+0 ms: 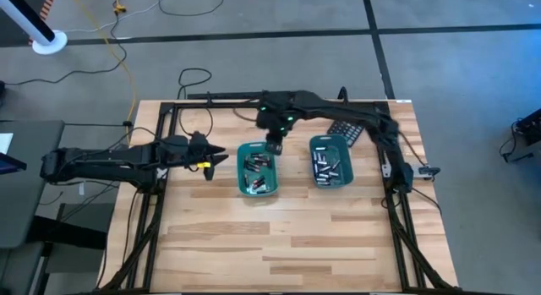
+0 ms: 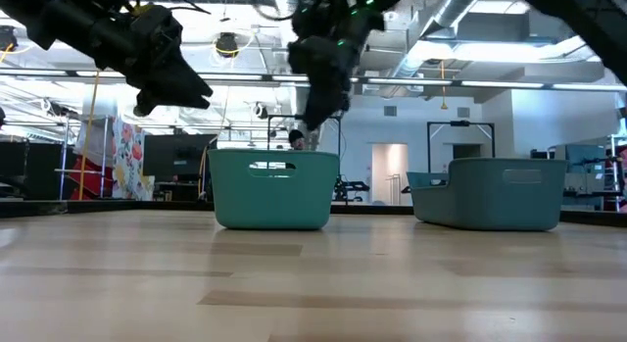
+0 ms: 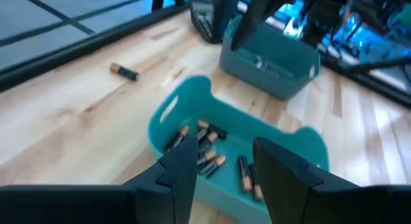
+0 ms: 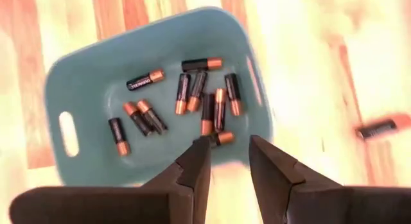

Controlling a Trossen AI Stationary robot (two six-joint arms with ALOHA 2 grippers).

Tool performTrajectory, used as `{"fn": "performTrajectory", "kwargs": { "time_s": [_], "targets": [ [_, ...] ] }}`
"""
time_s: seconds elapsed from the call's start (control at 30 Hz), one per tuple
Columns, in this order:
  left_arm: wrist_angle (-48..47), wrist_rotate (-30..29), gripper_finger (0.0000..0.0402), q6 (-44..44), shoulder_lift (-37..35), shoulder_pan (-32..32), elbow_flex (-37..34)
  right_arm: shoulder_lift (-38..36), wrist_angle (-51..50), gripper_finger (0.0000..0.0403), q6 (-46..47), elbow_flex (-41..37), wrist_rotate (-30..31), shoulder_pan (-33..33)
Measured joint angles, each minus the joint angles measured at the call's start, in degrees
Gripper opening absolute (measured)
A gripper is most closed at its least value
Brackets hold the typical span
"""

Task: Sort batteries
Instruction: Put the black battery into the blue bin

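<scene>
Batteries (image 4: 192, 99) lying loose in left teal tray (image 1: 257, 169); more in right teal tray (image 1: 330, 160).
Right gripper (image 1: 275, 146) poised over far rim of left tray; right wrist view shows jaws narrowly parted, nothing between them.
Left gripper (image 1: 213, 158) above bare counter (image 1: 287, 236) left of that tray; jaws parted, empty.
Only wrist views reveal stray battery (image 3: 124, 70) on wood outside tray.
Calculator (image 1: 345, 131) behind right tray, seen from above.
Low view: trays' walls only, lit ceiling and doorway beyond.
</scene>
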Motion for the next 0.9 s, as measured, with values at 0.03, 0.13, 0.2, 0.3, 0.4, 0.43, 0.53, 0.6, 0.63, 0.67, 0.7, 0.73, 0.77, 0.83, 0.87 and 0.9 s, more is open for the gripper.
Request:
{"fn": "performTrajectory", "kwargs": {
  "time_s": [0.03,0.13,0.2,0.3,0.4,0.43,0.53,0.6,0.63,0.67,0.7,0.73,0.77,0.83,0.87,0.9],
  "targets": [
    [0.71,-0.05,0.0146,-0.16,0.0,0.17,0.0,-2.02,0.96,0.0122,0.47,-2.43,0.0,-0.52],
    [0.64,-0.96,0.0146,-0.55,0.08,0.81,0.8,-8.96,5.96,0.0122,3.12,-12.31,0.0,-2.02],
    [0.55,-1.96,0.0146,-0.36,0.83,1.38,2.33,-14.12,9.44,0.0122,5.22,-19.78,0.0,-2.84],
    [-0.03,-2.98,0.0146,1.57,2.6,2.86,5.17,-22.11,14.41,0.0122,8.94,-30.36,0.02,-3.85],
    [-2.12,-2.94,0.014,3.38,5.76,5.25,9.78,-29.49,19.14,0.0122,13.02,-39.58,0.02,-4.37],
    [-3.48,-2.92,0.0138,3.45,7.05,6.36,11.72,-31.89,20.73,0.0122,14.49,-42.41,0.02,-4.44],
    [-8.65,-0.08,0.0129,4.52,11.85,10.65,18.69,-38.08,24.47,0.0122,18.35,-49.1,0.06,-4.46],
    [-12.85,2.76,0.0124,4.92,15.74,13.94,24.32,-41.39,26.26,0.0122,20.54,-52.49,0.21,-4.46],
    [-15.11,4.4,0.0122,4.96,17.87,15.65,27.3,-42.85,26.85,0.0122,21.37,-53.95,0.3,-4.46],
    [-17.77,6.41,0.012,5.05,20.31,17.48,30.43,-44.02,27.32,0.0122,22.16,-55.14,0.44,-4.46],
    [-20.75,8.13,0.012,5.37,22.9,19.19,33.76,-44.98,27.2,0.0122,22.78,-56.06,0.58,-4.46],
    [-23.6,10.02,0.0119,5.22,25.56,20.99,37.23,-45.95,27.2,0.0122,23.46,-56.91,1.09,-4.37],
    [-26.8,11.33,0.0118,4.95,28.39,22.58,40.73,-46.76,27.33,0.0122,24.02,-57.68,1.5,-4.33],
    [-33.4,12.98,0.0118,3.55,34.48,25.29,48.21,-48.14,27.14,0.0122,24.84,-58.97,1.59,-4.31],
    [-36.58,13.12,0.0118,2.84,37.35,26.33,51.71,-48.52,27.05,0.0122,25.18,-59.41,1.67,-4.31],
    [-39.72,13.17,0.0118,2.07,40.39,27.17,55.14,-48.67,26.96,0.0122,25.42,-59.65,1.7,-4.26]
  ]
}}
